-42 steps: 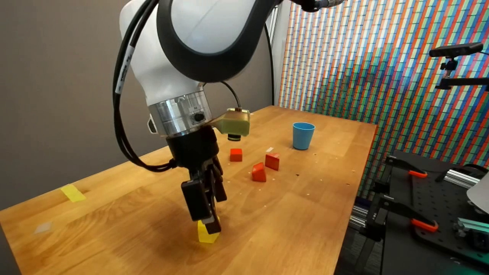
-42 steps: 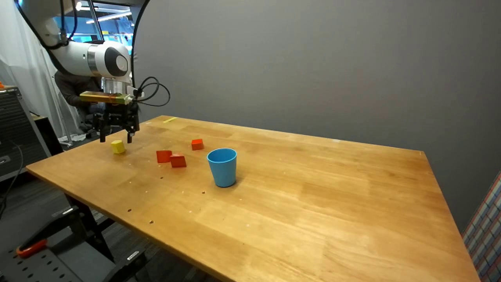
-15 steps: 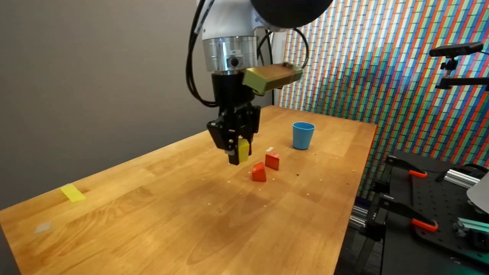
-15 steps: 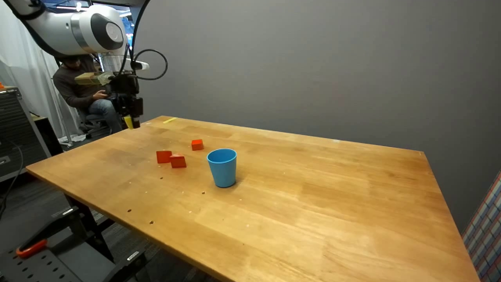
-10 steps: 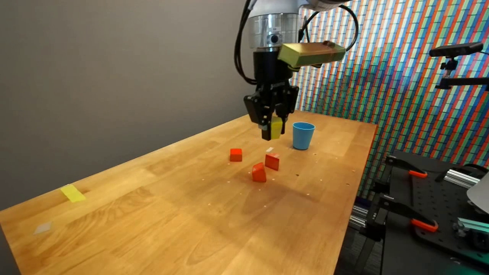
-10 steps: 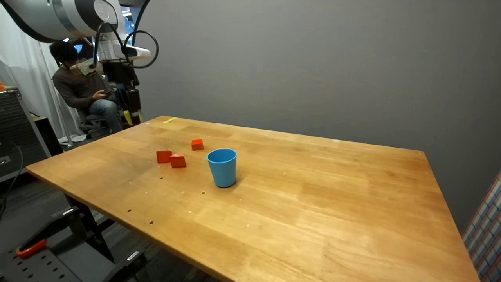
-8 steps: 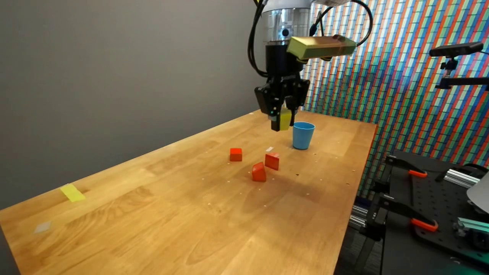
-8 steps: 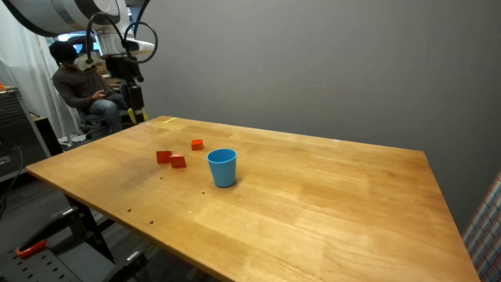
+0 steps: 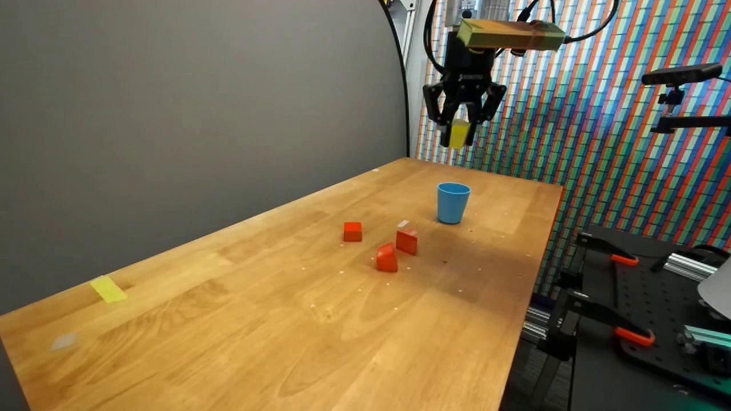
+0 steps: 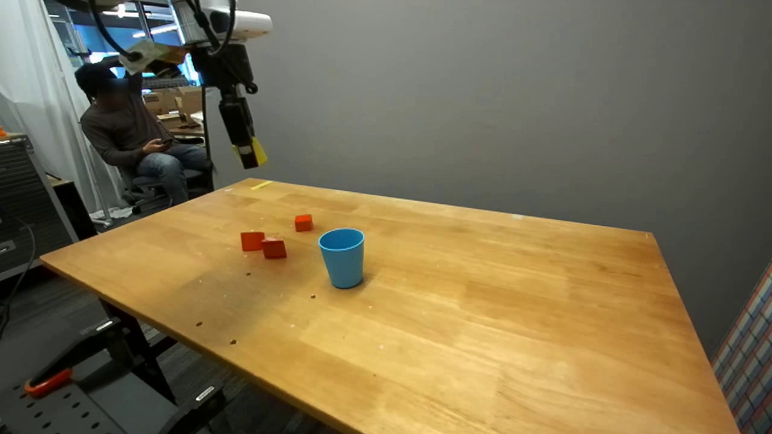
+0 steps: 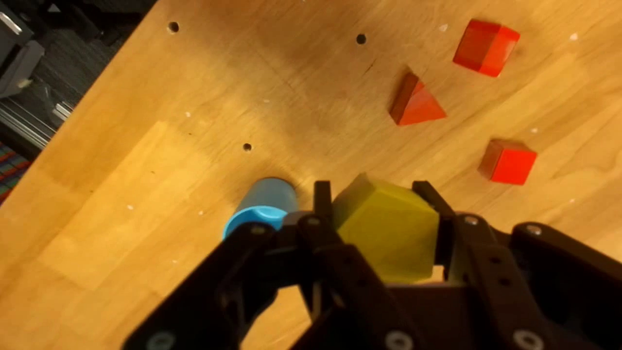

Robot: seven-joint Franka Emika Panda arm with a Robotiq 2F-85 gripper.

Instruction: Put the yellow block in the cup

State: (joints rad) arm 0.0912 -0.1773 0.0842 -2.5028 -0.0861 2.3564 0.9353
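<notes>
The black two-fingered gripper [image 9: 458,138] was grasping the yellow faceted block [image 11: 396,231], higher than the blue tapered cup [image 10: 342,262].

Loads of clear air, from where I'm stood, between the yellow block [image 9: 459,134] up in the gripper [image 9: 457,140] and the blue cup [image 9: 453,205], mouth facing up. Bumpable stuff: three low red blocks [image 9: 386,258] near it, plus a grey wall [image 9: 200,125] along the table [image 9: 257,342].

exterior view | blue cup [image 10: 343,264] upright on table [image 10: 512,325] | gripper [image 10: 248,158] clasping yellow block [image 10: 259,151], higher than cup, left of it | three red blocks [image 10: 274,249] left of cup | person [image 10: 122,137] seated beyond cup
</notes>
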